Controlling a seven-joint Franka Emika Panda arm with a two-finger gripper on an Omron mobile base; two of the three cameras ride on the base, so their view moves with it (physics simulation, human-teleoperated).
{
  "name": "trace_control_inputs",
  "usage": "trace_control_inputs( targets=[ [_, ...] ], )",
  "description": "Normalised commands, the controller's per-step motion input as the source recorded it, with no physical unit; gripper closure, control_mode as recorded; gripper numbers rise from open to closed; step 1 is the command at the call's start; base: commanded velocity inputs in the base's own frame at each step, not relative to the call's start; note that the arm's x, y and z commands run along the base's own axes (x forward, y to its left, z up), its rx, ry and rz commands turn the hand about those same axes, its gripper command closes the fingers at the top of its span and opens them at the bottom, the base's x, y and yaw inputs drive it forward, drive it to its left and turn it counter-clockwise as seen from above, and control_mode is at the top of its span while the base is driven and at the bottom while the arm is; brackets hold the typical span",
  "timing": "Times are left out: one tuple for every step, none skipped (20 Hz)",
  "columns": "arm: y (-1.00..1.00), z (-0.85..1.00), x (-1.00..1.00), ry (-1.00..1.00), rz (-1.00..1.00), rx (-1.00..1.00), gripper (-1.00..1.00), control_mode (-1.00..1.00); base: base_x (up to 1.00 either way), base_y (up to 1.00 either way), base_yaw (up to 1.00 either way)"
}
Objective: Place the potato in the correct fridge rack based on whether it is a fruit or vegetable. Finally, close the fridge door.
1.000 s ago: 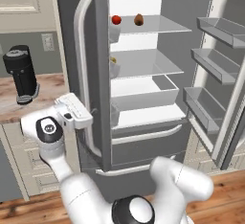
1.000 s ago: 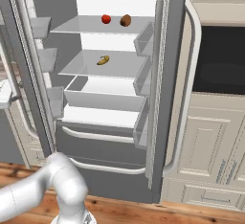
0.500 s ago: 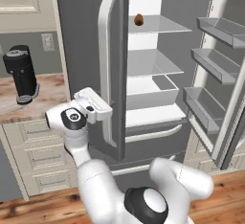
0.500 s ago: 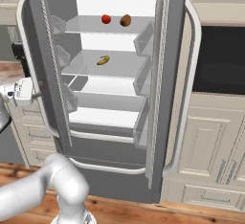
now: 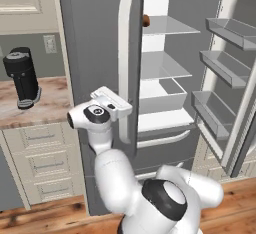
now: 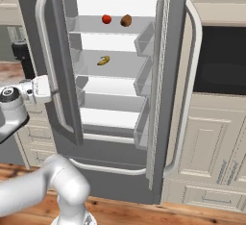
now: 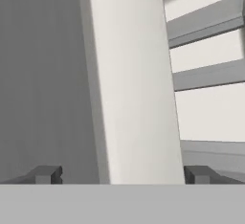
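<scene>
The potato sits on the fridge rack, the top shelf, just beside a red fruit; a banana lies one shelf below. The gripper has its fingers spread wide, one on each side of the door handle of the left fridge door, apparently not squeezing it, though contact is hard to judge. That door stands partly swung across the opening. A black coffee machine stands on the wooden counter.
</scene>
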Motion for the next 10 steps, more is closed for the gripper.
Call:
trace_control_inputs(
  targets=[
    [-0.21,0.0,0.44,0.0,0.05,0.0,-1.0,-1.0,0.0,0.0,0.0],
    [-0.21,0.01,0.44,0.0,0.05,0.0,-1.0,-1.0,0.0,0.0,0.0],
    [-0.21,0.02,0.44,0.0,0.05,0.0,-1.0,-1.0,0.0,0.0,0.0],
    [-0.2,0.02,0.44,0.0,0.05,0.0,-1.0,-1.0,0.0,0.0,0.0],
    [-0.19,0.04,0.43,0.0,0.05,0.0,-1.0,-1.0,0.0,0.0,0.0],
    [-0.15,0.06,0.47,0.0,0.05,0.0,-1.0,-1.0,0.0,0.0,0.0],
    [-0.11,0.09,0.49,0.0,0.04,0.0,-1.0,-1.0,0.0,0.0,0.0],
    [-0.01,0.08,0.56,0.0,0.06,0.0,-1.0,-1.0,0.0,0.0,0.0],
    [0.0,0.01,0.56,0.0,0.06,0.0,-1.0,-1.0,0.0,0.0,0.0],
    [0.0,0.01,0.52,0.0,0.06,0.0,-1.0,-1.0,0.0,0.0,0.0]
  ],
)
